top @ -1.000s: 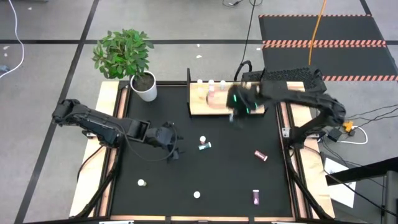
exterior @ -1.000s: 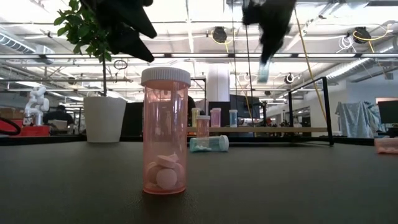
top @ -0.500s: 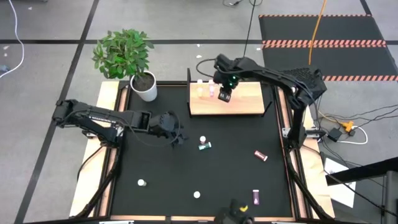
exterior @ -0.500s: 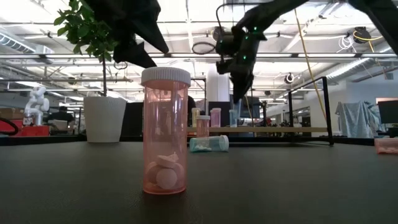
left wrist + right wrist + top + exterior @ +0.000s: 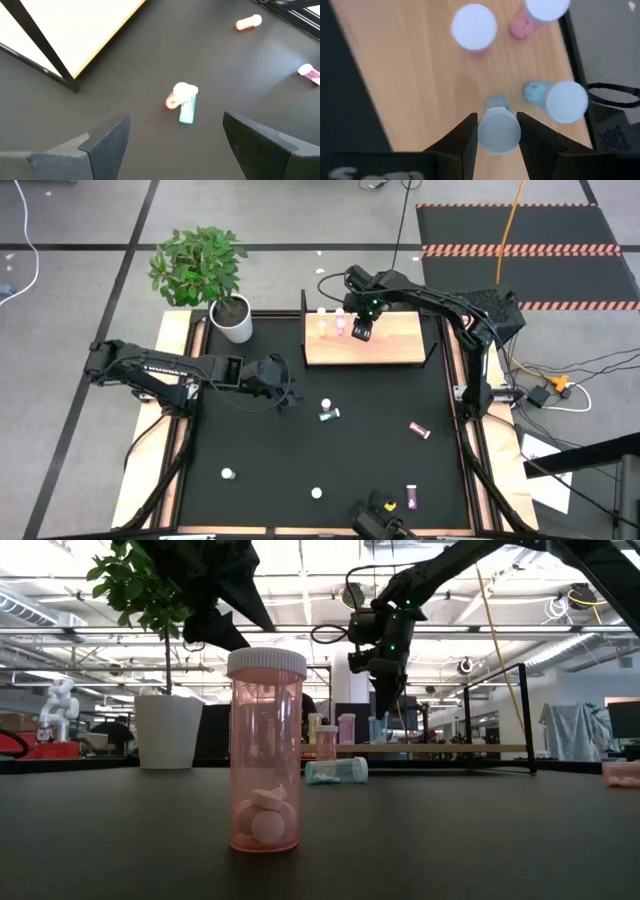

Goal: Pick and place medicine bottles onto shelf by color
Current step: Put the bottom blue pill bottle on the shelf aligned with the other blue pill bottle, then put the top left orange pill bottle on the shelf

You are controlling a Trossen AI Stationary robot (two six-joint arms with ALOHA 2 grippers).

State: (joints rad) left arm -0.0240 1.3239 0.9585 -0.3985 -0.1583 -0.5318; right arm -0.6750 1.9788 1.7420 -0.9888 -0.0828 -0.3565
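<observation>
My right gripper (image 5: 499, 131) hangs over the shelf (image 5: 395, 345), jaws closed on a teal bottle (image 5: 498, 127) by its cap end; the white cap hides most of its body in my wrist view. Around it on the shelf stand a second teal bottle (image 5: 559, 100) and two pink bottles (image 5: 474, 29), one of them cut off at the frame edge.

My left gripper (image 5: 172, 145) hovers above the desk (image 5: 250, 450) beside the shelf, jaws wide and empty. Below it, a teal bottle on its side (image 5: 187, 107) touches a small pink one (image 5: 171, 102), which is mostly hidden behind the cap; it may be a bottle standing upright.

From desk height, a pink bottle holding white pills (image 5: 265, 765) stands nearest the camera, blocking part of the shelf. More bottles (image 5: 418, 430) lie scattered on the desk, well away from the shelf.
</observation>
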